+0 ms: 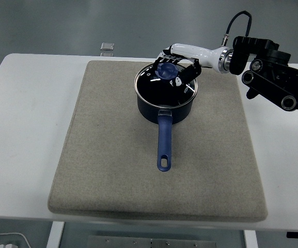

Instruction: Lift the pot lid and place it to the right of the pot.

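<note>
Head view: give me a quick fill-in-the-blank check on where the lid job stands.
1. The lid sits on the ____.
2. The right hand has its fingers around the lid's blue ____.
3. The pot has its long blue handle pointing toward the table's ____ edge.
4. The pot stands on a beige ____.

Missing words: pot; knob; near; mat
</note>
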